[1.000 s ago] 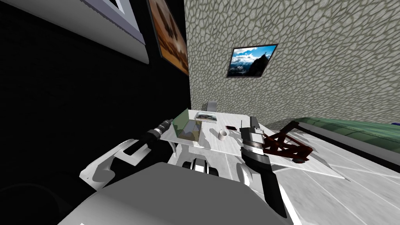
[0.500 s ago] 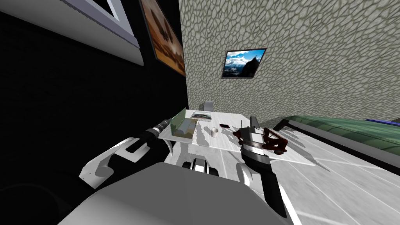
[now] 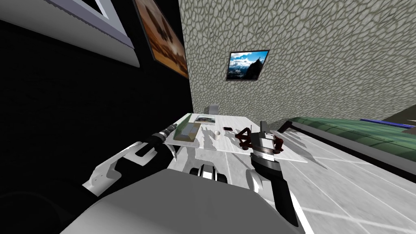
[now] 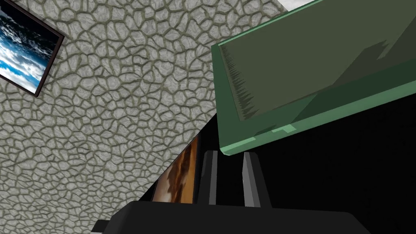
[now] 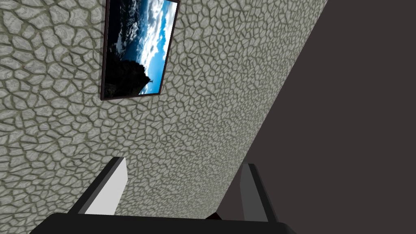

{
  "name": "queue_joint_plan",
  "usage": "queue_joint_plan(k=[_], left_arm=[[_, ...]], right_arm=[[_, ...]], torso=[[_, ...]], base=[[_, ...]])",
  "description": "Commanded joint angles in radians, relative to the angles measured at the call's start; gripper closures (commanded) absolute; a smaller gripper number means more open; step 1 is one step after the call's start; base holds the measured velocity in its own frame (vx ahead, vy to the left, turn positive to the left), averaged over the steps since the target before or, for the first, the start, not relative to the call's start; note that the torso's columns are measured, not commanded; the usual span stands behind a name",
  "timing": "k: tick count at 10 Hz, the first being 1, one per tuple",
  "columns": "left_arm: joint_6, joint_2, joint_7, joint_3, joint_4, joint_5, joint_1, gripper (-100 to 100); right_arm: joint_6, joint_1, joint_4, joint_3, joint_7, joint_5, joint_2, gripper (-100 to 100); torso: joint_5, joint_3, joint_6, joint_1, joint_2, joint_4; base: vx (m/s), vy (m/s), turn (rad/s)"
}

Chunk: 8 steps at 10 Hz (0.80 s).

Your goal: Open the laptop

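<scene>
White table (image 3: 237, 122) with green laptop (image 3: 187, 131), white cup (image 3: 217, 134), small dark card (image 3: 228, 128)

The laptop lid (image 4: 308, 69) runs off the edge, and a small dark thing (image 3: 227, 128) is unidentifiable.

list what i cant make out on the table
- laptop keys and screen: head view, too small.
- laptop hinge: left wrist view, cut off by the edge.
- flat dark item beside the cup: head view, too small to name.
- dark red frame: head view, partly behind the right gripper.
</scene>
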Motion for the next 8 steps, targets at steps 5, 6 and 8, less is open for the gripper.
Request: queue_joint_plan(k=[5,6,8], left_arm=[[-0.092,-0.038,-0.125,-0.018,0.186,-0.145,-0.062,100],[-0.092,-0.038,-0.125,-0.018,0.191,-0.145,-0.062,100],[-0.125,-0.05,-0.168,-0.024,0.249,-0.196,-0.085,100]], right_arm=[[0.0,0.0,0.0,0.0,0.0,0.0,0.0,0],[0.0,0.0,0.0,0.0,0.0,0.0,0.0,0],[0.0,0.0,0.0,0.0,0.0,0.0,0.0,0]], torso=[[0.0,-0.003,0.002,-0.002,-0.005,-0.003],[0.0,-0.003,0.002,-0.003,-0.005,-0.003],[-0.001,-0.002,0.002,-0.001,-0.004,-0.001]], base=[[-0.04,-0.098,-0.047],[-0.025,-0.096,-0.018],[-0.027,-0.095,-0.043]])
